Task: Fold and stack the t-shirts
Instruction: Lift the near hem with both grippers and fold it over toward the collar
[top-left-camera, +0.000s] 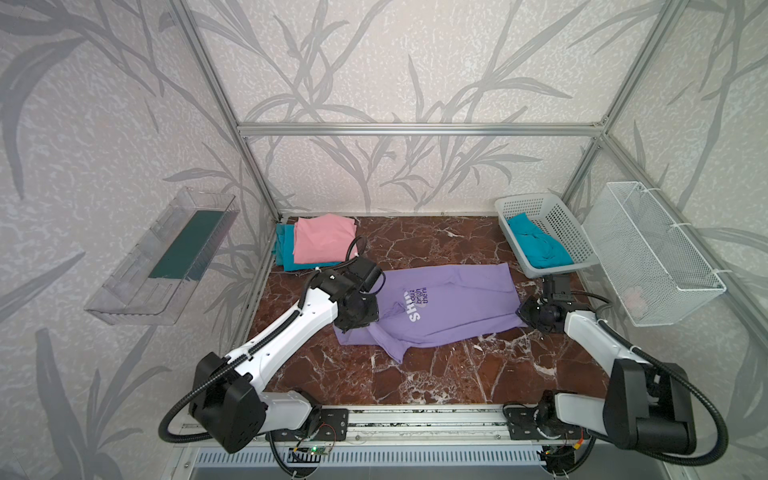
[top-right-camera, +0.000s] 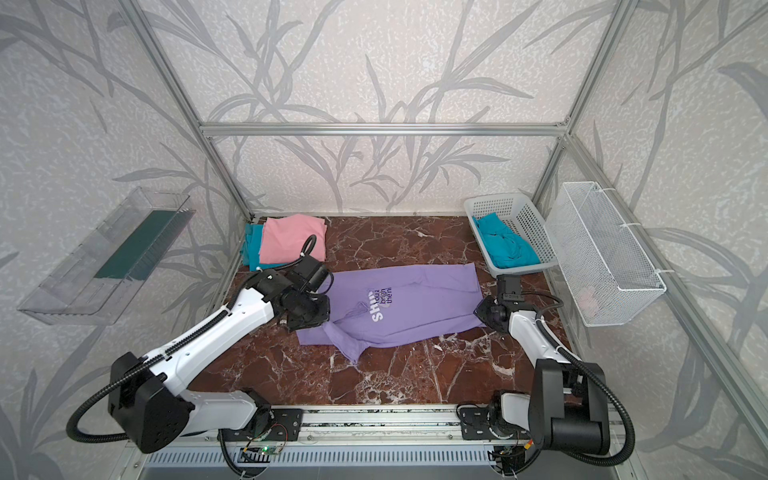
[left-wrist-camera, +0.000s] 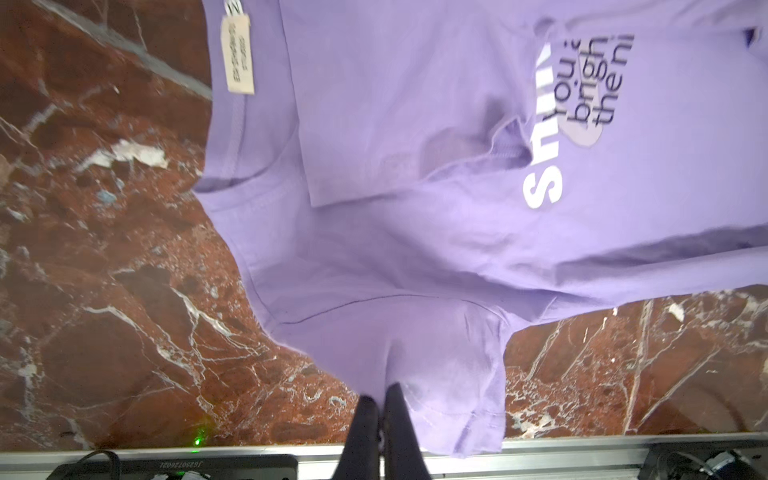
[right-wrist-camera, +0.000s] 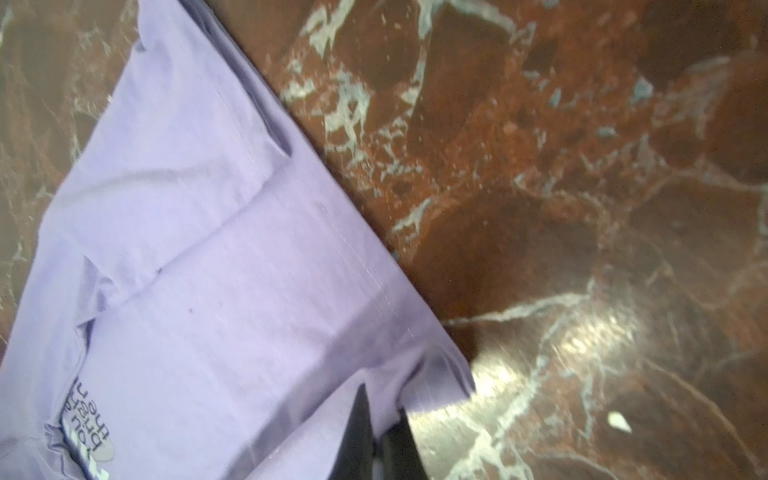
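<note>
Left gripper (left-wrist-camera: 380, 400) and right gripper (right-wrist-camera: 383, 411) each clamp lavender tee (top-left-camera: 457, 303) ends; lengthwise fold underway, apparently; next likely needs matched lift-over.

Lavender t-shirt (top-left-camera: 457, 299), white-veined red-brown table (top-left-camera: 436, 374)

Layout about the printed t-shirt (top-left-camera: 453, 307), flat on the table (top-left-camera: 415, 374): folded stack (top-left-camera: 322, 241) behind-left; basket (top-left-camera: 559, 216) behind-right (a loose t-shirt (top-left-camera: 536, 245) lies in it); my left gripper (left-wrist-camera: 380, 401) at its left end, my right gripper (right-wrist-camera: 382, 399) at its right.
</note>
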